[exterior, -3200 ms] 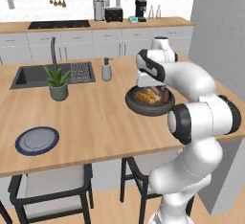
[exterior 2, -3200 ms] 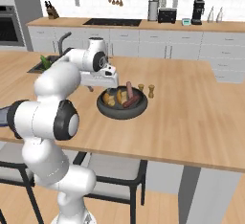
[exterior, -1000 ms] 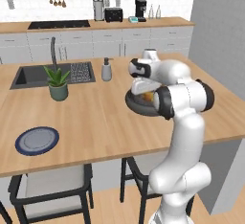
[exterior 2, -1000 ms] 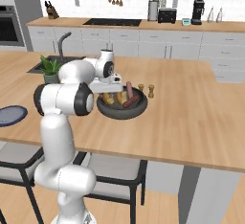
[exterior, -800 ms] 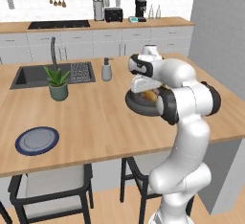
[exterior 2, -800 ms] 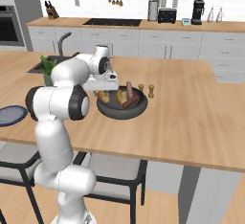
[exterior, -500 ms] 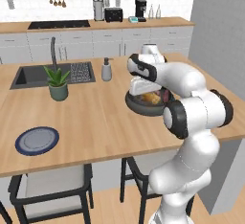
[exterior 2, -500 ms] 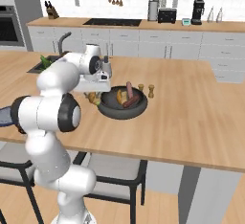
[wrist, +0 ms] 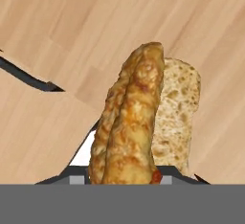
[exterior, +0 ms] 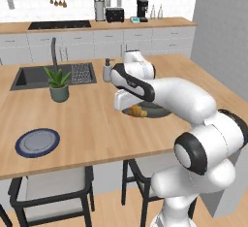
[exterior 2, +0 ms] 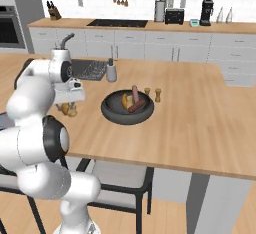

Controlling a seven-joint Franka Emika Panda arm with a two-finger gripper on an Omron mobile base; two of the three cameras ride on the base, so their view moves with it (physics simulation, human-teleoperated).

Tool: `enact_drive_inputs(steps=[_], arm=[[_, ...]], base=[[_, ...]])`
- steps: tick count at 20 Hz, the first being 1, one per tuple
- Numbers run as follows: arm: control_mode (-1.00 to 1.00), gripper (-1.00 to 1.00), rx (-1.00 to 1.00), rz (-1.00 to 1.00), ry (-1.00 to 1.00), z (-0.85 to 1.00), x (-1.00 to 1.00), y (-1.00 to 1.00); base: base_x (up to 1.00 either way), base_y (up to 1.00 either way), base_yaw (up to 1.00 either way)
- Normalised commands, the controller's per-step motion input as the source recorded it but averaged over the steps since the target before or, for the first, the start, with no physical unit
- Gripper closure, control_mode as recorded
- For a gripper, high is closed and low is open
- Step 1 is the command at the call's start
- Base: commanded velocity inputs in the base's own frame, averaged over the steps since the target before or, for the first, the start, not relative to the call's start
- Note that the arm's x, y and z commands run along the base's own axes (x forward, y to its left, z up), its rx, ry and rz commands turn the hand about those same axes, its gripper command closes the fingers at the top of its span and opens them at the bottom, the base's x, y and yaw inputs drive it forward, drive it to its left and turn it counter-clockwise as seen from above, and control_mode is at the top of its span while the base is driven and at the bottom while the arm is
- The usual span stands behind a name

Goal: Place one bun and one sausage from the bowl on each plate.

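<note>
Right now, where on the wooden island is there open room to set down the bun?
Bare wood runs between the blue plate and the potted plant, and across the island's right end past the dark bowl. It is crowded around that bowl: soap bottle, two small shakers, and the gripper holding the bun.

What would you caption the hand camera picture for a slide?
The gripper holds a golden-brown bun upright above the wooden counter.

My rig: chunky glossy white arm (exterior: 193, 100), all rounded shells.
From my feed I see fat tube-like links, black bands and round dark caps at the joints, and a boxy white hand (exterior 2: 69, 94). Nice smooth finish.
</note>
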Motion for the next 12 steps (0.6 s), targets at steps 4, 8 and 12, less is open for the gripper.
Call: enact_drive_inputs(steps=[4,8,12], arm=[[-1.00,1.00,-0.01,0.55,0.20,0.00,-0.21,1.00],[-1.00,1.00,0.00,0.60,0.22,0.00,-0.11,1.00],[-1.00,1.00,-0.07,0.16,0.07,-0.01,-0.08,1.00]], base=[[0.00,0.00,0.00],[0.00,0.00,0.00],[0.00,0.00,0.00]])
